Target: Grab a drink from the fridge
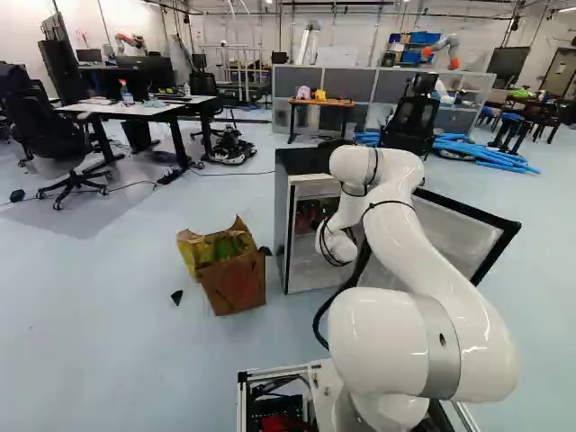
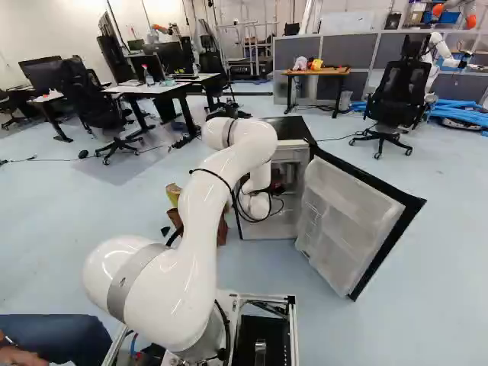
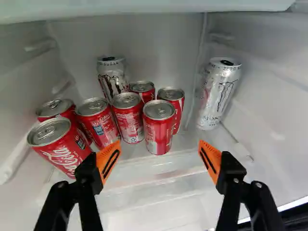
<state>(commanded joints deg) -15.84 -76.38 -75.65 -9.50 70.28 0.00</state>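
- Your black two-fingered gripper (image 3: 159, 153) reaches into the small black fridge (image 2: 288, 128), its orange pads (image 3: 107, 162) spread wide apart.
- Ahead of your gripper, inside the fridge, seven red metal drink cans (image 3: 159, 127) form a cluster.
- Also inside the fridge, two taller silver cans (image 3: 217, 94).
- The fridge's white-lined, black-edged door (image 2: 343, 217) hangs open.
- Beside the fridge, a brown paper bag (image 1: 236, 283) on the floor.

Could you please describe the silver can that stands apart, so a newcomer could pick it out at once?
Look inside the open fridge, ahead of the open gripper. The tall silver can is close to a side wall; unlike the similar silver can behind the red cans, it stands alone.
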